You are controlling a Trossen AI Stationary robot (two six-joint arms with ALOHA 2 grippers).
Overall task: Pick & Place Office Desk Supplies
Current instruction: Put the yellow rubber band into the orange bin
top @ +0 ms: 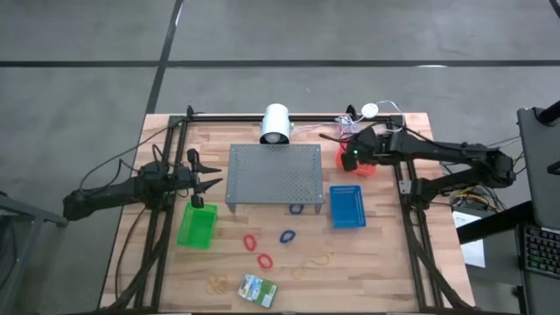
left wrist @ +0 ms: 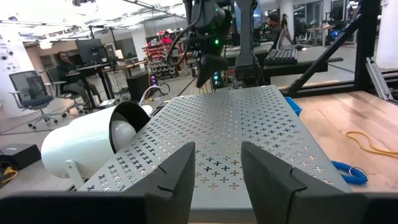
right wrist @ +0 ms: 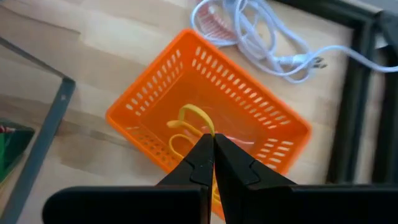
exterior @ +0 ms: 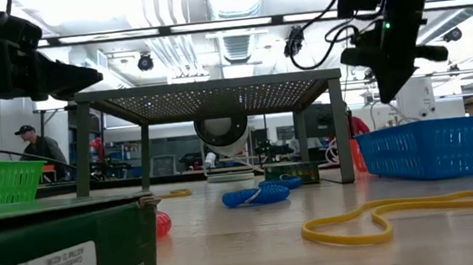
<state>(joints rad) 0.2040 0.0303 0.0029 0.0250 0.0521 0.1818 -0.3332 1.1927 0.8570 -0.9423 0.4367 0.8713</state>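
Orange basket (right wrist: 205,112) holds yellow rubber bands (right wrist: 189,127); right fingers (right wrist: 211,155) pinched together above, left fingers (left wrist: 214,174) apart

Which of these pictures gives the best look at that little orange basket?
The right wrist view: it looks straight down into the orange basket. The high view shows only a red patch beside the arm; the low view a sliver; the left wrist none.

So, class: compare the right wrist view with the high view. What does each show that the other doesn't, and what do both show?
Only the right wrist view shows the thin yellow rubber band pinched by the right gripper's shut fingers, over the orange-red mesh basket. Only the high view shows the green mesh basket, the blue mesh basket, the green-and-yellow crayon box and the left gripper. Both show the orange-red basket and grey perforated metal stand.
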